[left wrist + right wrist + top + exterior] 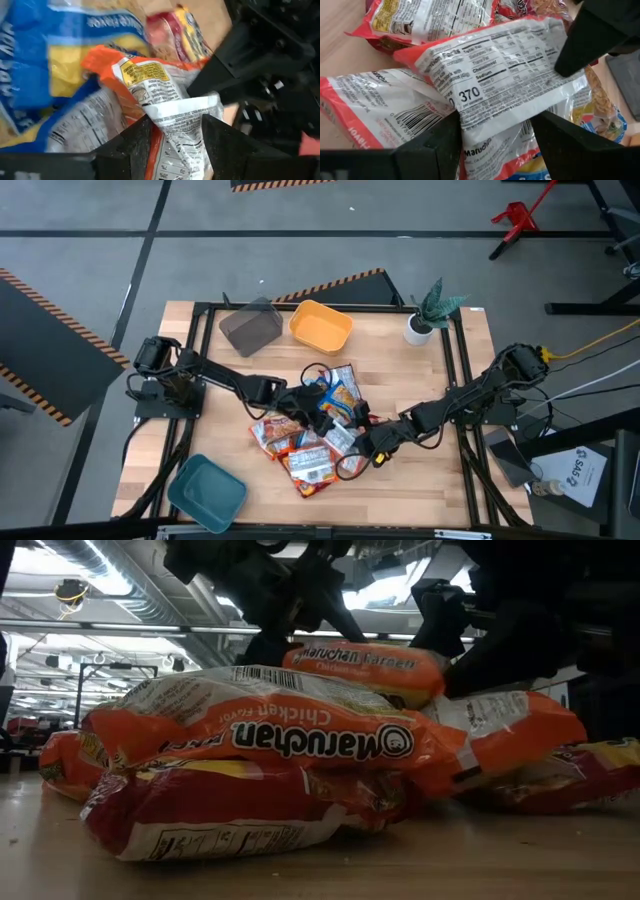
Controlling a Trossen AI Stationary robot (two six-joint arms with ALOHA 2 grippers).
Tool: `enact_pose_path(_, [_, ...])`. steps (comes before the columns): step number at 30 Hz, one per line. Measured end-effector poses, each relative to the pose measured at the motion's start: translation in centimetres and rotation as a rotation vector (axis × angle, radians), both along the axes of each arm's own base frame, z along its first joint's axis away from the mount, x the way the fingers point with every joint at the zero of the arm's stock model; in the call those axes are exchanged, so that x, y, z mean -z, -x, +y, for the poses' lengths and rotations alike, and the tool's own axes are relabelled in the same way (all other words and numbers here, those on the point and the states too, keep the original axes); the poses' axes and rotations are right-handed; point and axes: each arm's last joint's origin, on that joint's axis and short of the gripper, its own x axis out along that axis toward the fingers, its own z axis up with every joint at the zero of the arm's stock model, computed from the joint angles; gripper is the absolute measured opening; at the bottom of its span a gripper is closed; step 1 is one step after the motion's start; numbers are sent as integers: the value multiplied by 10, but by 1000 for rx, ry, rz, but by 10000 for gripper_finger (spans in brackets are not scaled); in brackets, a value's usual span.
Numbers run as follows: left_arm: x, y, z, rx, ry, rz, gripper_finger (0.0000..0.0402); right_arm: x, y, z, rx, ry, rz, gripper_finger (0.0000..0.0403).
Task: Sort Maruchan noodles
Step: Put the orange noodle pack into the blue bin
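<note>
Noodle packet (500, 80) — between both jaws

I see Maruchan noodles (312, 438) heaped at table (420, 480) centre, packets overlapping, no gap between them. Left end effector (322, 412) and right end effector (368, 442) both in heap, near each other, each with jaws around same packet (505, 80); little clearance between arms. Grey bin (251, 326), yellow bin (320, 325), plant pot (418, 328) line far edge. Teal bin (207, 491) blocks near left corner. Bare wood near right corner.
</note>
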Motion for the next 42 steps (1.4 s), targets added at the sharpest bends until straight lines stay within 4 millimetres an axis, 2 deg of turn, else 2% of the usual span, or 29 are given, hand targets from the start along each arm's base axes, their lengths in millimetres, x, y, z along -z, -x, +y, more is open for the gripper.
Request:
enact_pose_path(4, [-4,-3,3,62,27,-46,186,0,0,0,-6,1,5,222])
enact_pose_path(9, [-6,-5,6,88,36,-76,229,0,0,0,-2,8,3,222])
enact_pose_path(14, [-3,-2,5,109,49,-31,272,0,0,0,2,10,-1,222])
enact_pose_path(19, [2,3,2,126,90,50,300,-1,0,-1,11,14,-10,222])
enact_pose_path(26, [3,2,3,17,94,59,306,-1,0,-1,29,29,-17,222])
enact_pose_path(35, [15,-4,0,18,163,86,306,-4,-2,0,1,30,-50,222])
enact_pose_path(42, [11,-6,5,-25,203,60,306,-4,-3,1,-13,47,-56,222])
